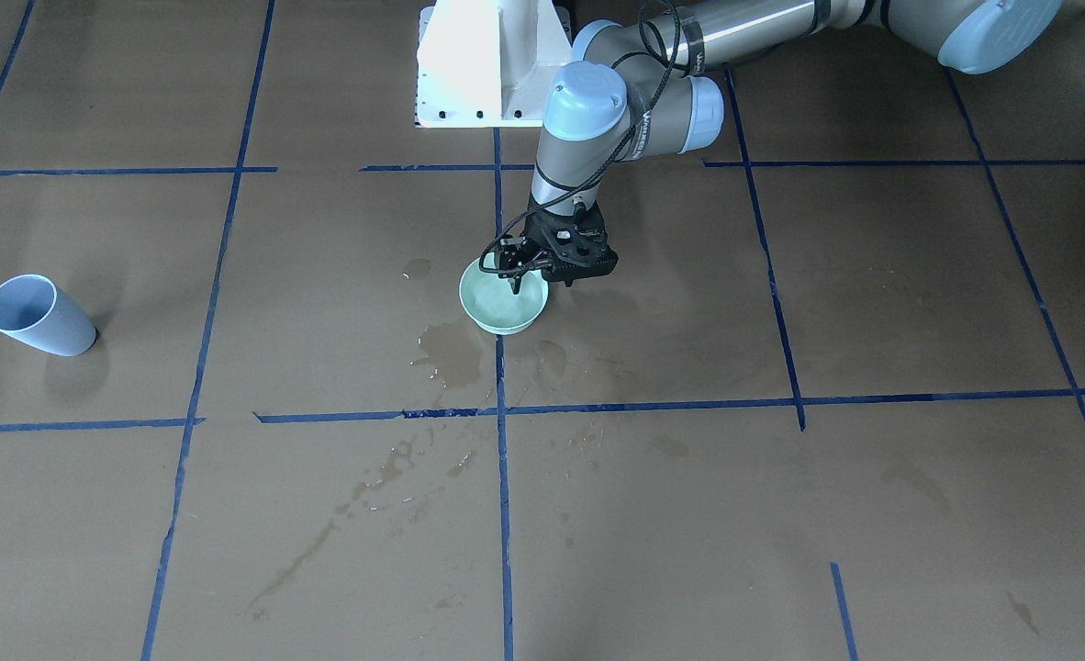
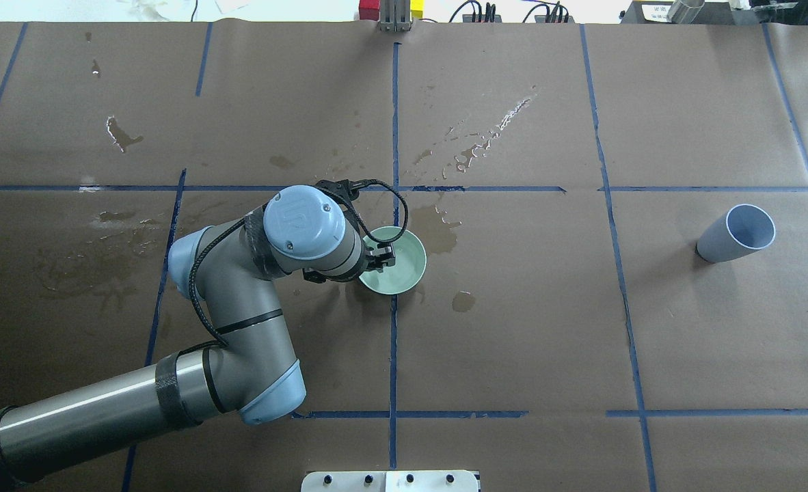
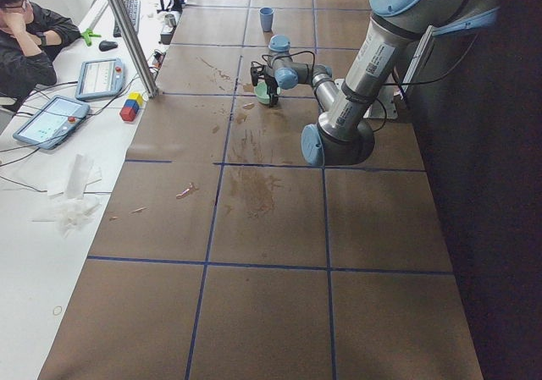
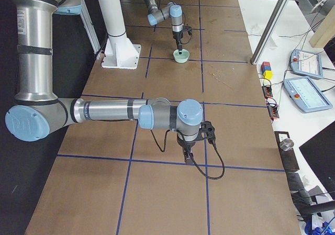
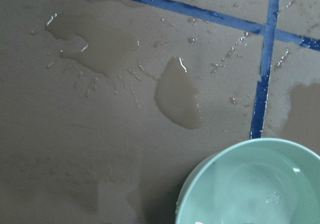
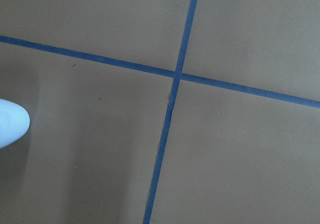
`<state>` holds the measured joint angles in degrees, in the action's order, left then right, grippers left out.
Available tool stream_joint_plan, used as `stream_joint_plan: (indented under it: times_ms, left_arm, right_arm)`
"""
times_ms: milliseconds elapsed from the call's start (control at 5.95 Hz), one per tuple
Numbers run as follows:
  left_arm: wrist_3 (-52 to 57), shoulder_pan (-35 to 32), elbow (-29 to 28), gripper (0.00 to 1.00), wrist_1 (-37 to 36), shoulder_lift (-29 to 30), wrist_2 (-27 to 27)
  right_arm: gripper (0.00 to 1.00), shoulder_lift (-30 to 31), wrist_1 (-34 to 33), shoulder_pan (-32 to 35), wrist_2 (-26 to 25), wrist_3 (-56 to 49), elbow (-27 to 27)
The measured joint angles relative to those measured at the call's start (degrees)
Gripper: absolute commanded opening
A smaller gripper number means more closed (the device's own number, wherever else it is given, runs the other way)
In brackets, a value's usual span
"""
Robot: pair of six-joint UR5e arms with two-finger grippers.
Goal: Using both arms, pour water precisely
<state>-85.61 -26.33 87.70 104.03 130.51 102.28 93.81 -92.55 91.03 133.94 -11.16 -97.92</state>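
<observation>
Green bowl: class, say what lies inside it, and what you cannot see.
Clear water lies in the green bowl, where the left gripper dips in. Overhead, that arm's wrist covers the bowl's left edge.

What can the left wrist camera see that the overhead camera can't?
Only the left wrist view shows the water inside the green bowl up close. Only the overhead view shows the left arm, its gripper at the bowl's rim, and the blue cup. Both show the bowl, blue tape lines and wet stains.
</observation>
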Motion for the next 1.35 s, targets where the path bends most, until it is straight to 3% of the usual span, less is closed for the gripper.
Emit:
stream_joint_plan:
  times_ms: [841, 1345]
  left_arm:
    - [0.48, -1.73, 0.97, 0.0, -0.03, -0.17, 1.89]
    - [6.42, -9.82, 7.72, 0.0, -0.15, -6.35, 12.98]
  right_arm:
    - [1.0, 0.49, 0.09, 0.0, -0.11, 0.11, 0.07]
    - [1.0, 0.48, -0.01, -0.27, 0.13, 0.23, 0.21]
